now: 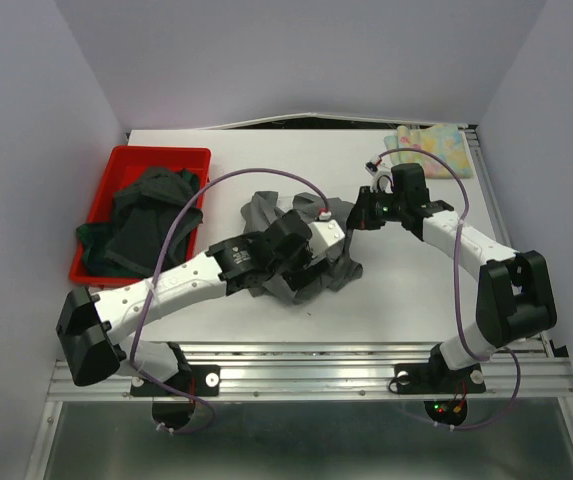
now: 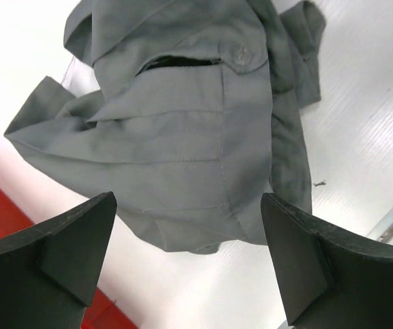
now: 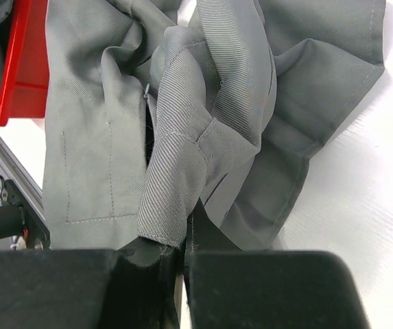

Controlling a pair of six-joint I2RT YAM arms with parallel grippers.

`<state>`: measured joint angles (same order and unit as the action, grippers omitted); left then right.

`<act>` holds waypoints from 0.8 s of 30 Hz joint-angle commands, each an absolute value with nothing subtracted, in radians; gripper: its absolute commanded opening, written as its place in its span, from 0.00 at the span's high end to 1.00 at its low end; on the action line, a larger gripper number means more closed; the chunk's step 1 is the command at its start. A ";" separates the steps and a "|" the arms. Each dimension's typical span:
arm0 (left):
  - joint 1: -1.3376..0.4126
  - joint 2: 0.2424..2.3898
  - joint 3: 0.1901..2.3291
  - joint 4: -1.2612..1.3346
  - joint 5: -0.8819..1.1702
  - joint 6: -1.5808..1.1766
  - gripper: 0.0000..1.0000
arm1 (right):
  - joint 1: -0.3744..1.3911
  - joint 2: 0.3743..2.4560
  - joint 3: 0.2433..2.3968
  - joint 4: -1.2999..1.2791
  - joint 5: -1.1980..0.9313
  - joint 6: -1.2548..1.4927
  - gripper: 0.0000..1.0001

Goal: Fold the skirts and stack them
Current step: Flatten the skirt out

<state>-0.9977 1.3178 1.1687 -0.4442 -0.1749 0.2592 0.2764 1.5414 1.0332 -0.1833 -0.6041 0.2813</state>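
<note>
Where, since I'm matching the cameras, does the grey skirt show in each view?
Top external: grey skirt crumpled at the middle of the table.
Left wrist: upper middle, above the open left fingers.
Right wrist: fills the frame, a fold pinched by the right fingers.
Shared landmark: the red bin, beside the skirt.

You have the bin (image 1: 161, 153) on the left side of the table (image 1: 406, 300), towards the back, with a heap of skirts (image 1: 146, 225) in it. Right of the bin, near it but not touching, the middle skirt (image 1: 266, 212) lies on the table's centre. The corner skirt (image 1: 428, 140) sits at the far right — well apart from the middle one. Your left gripper (image 2: 186, 212) hangs over the middle skirt's near part. Your right gripper (image 3: 177, 255) is at that skirt's right edge, a fold of it between the fingers.
</note>
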 commanded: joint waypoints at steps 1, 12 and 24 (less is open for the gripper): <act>-1.117 1.315 1.100 -0.341 -0.366 0.250 0.01 | 0.287 1.529 1.072 -0.173 -0.586 0.299 0.99; -1.278 1.505 1.049 -0.224 -0.701 0.259 0.01 | 0.287 1.545 1.077 -0.173 -0.583 0.330 0.99; -1.126 1.609 1.089 -0.239 -0.804 0.261 0.18 | 0.287 1.539 1.068 -0.193 -0.488 0.275 0.99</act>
<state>-1.1965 1.6726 1.0473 -0.2520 -0.7277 0.2646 0.2764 1.5478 1.0332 -0.1947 -0.5606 0.3073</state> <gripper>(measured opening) 0.897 0.028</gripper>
